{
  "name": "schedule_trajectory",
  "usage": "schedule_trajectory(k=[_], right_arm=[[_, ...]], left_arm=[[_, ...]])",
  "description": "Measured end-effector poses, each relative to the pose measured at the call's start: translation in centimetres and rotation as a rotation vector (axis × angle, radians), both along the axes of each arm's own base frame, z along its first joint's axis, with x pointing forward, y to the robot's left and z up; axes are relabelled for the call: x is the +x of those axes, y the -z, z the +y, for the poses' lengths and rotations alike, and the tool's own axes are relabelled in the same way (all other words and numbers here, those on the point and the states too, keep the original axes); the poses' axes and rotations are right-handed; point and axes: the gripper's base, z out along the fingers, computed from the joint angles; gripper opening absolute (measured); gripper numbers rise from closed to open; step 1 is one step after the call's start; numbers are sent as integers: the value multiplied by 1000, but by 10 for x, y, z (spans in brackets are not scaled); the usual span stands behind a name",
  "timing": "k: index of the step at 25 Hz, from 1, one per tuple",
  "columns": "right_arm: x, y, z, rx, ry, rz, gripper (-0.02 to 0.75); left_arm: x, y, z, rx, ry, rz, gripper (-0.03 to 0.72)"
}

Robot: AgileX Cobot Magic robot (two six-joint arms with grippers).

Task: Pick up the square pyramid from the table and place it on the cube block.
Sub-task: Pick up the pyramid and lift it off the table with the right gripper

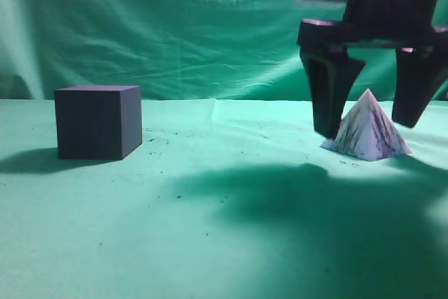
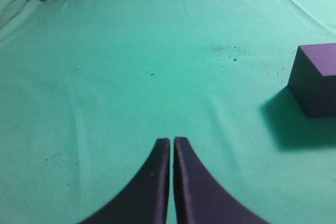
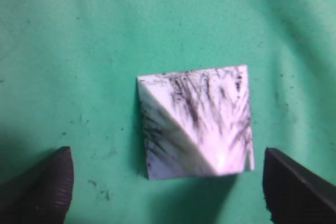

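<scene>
Right of frame, pyramid: square pyramid (image 1: 367, 131) white with dark streaks, on table (image 1: 210, 229).
Right gripper (image 1: 371, 113): wide apart, empty, top cut off.
Left gripper (image 2: 172, 145): fingers together, empty.

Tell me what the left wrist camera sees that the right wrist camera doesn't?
Only the left wrist camera shows the cube block, off to the right, and the left claw with its fingers pressed together, holding nothing. Only the right wrist camera shows the square pyramid, seen from above, sitting between the spread fingers of the right claw without touching them. Both show the green table with small dark specks.
</scene>
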Motion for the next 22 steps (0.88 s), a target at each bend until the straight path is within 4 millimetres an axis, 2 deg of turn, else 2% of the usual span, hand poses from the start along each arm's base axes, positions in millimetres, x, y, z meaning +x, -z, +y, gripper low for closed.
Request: schedule_trajectory(k=[7,13,15,16,22], right_arm=[[8,22,4,-17,-2,24,643],[12,26,8,-3,6,22,428],[13,25,8,-6,6,27,432],[13,25,8,-7,6,29,383],[17,18,11,-24,7,50,387]], left_arm=[[0,0,0,0,0,0,0],[0,0,0,0,0,0,0],[0,0,0,0,0,0,0],[0,0,0,0,0,0,0],[0,0,0,0,0,0,0]])
